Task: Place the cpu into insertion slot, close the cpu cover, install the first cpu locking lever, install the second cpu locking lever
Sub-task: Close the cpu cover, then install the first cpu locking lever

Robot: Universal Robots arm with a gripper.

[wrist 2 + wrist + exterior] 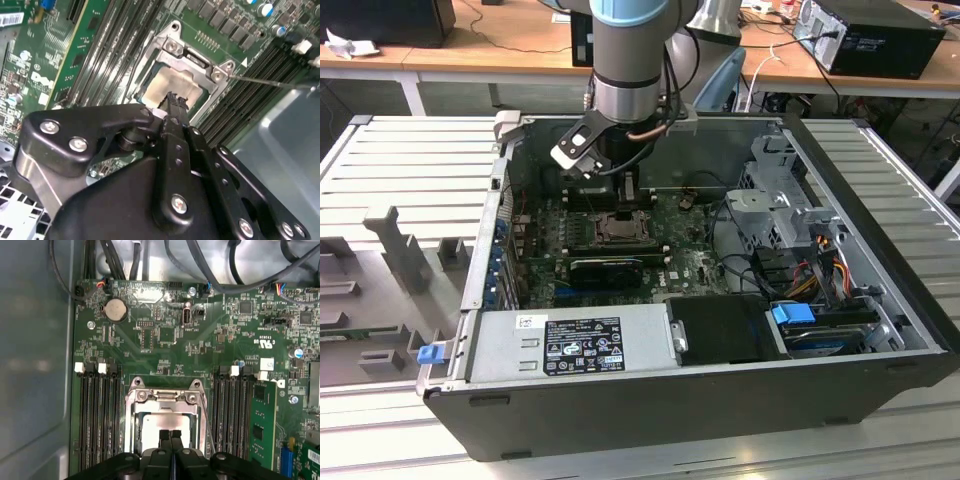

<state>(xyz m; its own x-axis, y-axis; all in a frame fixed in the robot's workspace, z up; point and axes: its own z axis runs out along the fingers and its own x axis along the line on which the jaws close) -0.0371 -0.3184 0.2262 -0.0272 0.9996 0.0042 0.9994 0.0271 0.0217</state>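
Observation:
The cpu (150, 424) shows its dull grey top in the insertion slot (618, 228) on the green board, and also appears in the second wrist view (172, 82). The silver cpu cover (165, 396) lies down around it, chip showing through its window; its hinge end (192, 59) carries two screws. My gripper (169, 434) hangs just above the chip, its black fingers (175, 102) pressed together with nothing between them. A thin wire locking lever (265, 81) angles out from the socket corner over the memory slots. In the exterior view the gripper (628, 195) reaches down into the case.
Long black memory slots (97, 415) flank the socket on both sides. Cables (200, 260) run along the board's edge. A grey case wall (35, 365) stands close. A power supply (575, 345) and drive cage (775, 205) crowd the open case.

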